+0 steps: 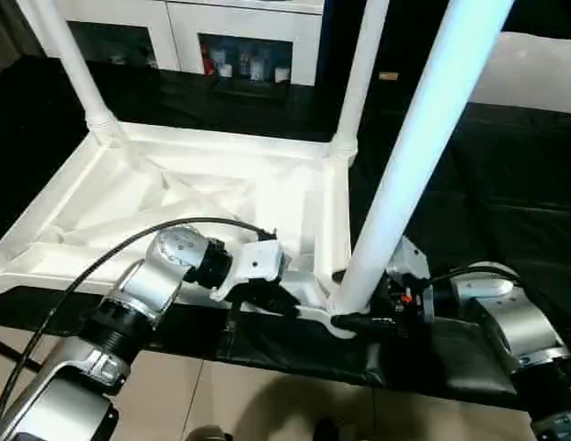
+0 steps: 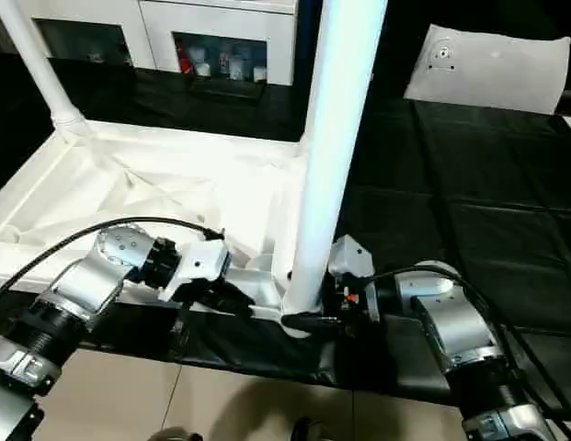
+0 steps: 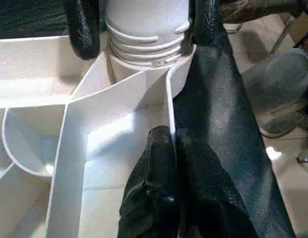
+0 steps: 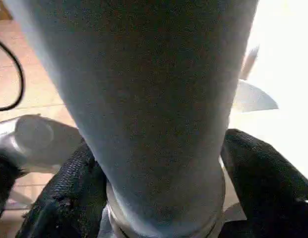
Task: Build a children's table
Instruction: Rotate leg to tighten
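Right jaws around upright leg (image 1: 423, 147)

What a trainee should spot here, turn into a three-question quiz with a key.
1. True or false: the tabletop lies ribbed side up.
2. What does the left pincer pinch?
3. Which pincer clasps the near leg at its base? A: the left one. B: the right pincer.
Key: 1 true; 2 a thin wall of the tabletop; 3 B.
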Motion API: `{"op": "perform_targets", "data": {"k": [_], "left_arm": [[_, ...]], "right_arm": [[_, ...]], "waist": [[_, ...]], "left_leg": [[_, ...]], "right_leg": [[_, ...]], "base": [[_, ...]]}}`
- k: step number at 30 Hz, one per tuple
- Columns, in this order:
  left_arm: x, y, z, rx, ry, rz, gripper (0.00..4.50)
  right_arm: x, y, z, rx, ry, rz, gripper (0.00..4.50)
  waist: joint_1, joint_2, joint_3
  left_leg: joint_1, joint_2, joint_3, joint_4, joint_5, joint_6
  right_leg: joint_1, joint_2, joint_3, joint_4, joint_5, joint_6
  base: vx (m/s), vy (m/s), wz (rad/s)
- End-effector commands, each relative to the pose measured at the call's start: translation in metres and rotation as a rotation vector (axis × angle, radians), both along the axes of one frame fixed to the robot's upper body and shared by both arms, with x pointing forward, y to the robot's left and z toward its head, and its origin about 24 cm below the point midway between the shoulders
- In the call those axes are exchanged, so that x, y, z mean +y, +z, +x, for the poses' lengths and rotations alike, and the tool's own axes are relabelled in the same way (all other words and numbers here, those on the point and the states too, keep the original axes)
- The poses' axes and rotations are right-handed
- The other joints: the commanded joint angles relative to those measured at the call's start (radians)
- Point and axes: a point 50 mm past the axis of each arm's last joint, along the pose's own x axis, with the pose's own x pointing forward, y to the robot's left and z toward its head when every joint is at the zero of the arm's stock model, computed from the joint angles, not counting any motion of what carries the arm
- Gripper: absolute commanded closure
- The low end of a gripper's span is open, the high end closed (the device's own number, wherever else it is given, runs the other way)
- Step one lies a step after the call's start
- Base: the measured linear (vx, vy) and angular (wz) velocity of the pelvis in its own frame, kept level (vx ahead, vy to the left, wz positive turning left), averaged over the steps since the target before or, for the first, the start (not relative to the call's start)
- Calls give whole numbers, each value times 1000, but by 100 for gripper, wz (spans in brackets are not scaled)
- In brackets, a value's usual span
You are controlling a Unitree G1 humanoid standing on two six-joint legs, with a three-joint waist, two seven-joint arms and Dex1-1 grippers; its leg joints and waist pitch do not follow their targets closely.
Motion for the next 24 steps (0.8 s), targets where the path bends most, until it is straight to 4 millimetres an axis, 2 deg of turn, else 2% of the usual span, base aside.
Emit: {"op": "perform_targets", "data": {"k": [1, 5, 13, 15, 18, 20, 21, 22, 23, 24], "left_arm": [[-5, -8, -9, 37, -122, 70, 450], [-3, -8, -7, 34, -135, 83, 450], [-2, -10, -7, 36, -127, 81, 450], [-4, -10, -5, 35, -83, 57, 450], [-12, -10, 2, 14, 50, 11, 450], [-15, -10, 6, 13, 140, -10, 450], [-17, -10, 8, 13, 172, -19, 450], [-21, -9, 9, 21, 222, -52, 450], [-21, -9, 9, 21, 222, -52, 450], [-30, -8, 12, 16, 312, -92, 450]], "right_arm": [[-1, 4, 1, -2, 30, -6, 130], [0, 3, 0, 4, 52, -10, 165], [4, 1, -3, 26, 65, 9, 181], [8, 0, -5, 51, 32, 48, 182], [17, -1, -5, 70, -89, 121, 182], [25, -2, -4, 54, -171, 142, 183], [27, -3, -3, 50, -198, 149, 183], [33, -4, -1, 44, -262, 160, 184], [33, -4, -1, 44, -262, 160, 184], [46, -6, 4, 47, -404, 189, 184]], "waist": [[-2, -12, -64], [-2, -11, -63], [-2, -12, -62], [-3, -17, -64], [-3, -11, -60], [-8, -15, -57], [-10, -15, -53], [-14, -11, -50], [-17, -12, -48], [-21, -12, -47]], "left_leg": [[-16, 42, -2, -65, -47, 132], [-16, 43, -3, -66, -49, 132], [-16, 43, -3, -67, -55, 123], [-16, 43, -2, -67, -49, 124], [-13, 46, -3, -70, -55, 112], [-11, 41, -1, -72, -99, 91], [-6, 36, -2, -72, -124, 78], [-6, 33, -2, -73, -140, 66], [-6, 32, -2, -73, -149, 61], [-7, 28, -4, -72, -165, 50]], "right_leg": [[74, -69, 75, -64, -319, -151], [73, -69, 75, -64, -314, -153], [73, -69, 75, -65, -323, -151], [75, -69, 76, -64, -324, -149], [71, -70, 77, -68, -339, -143], [70, -69, 74, -80, -411, -120], [65, -69, 71, -91, -475, -98], [65, -68, 68, -99, -527, -75], [62, -67, 66, -105, -552, -62], [64, -67, 61, -111, -596, -35]], "base": [[0, 0, 0], [0, 0, 0], [0, 0, 0], [0, 0, 0], [0, 0, 0], [0, 0, 0], [0, 0, 0], [0, 0, 0], [0, 0, 0], [0, 0, 0]]}}
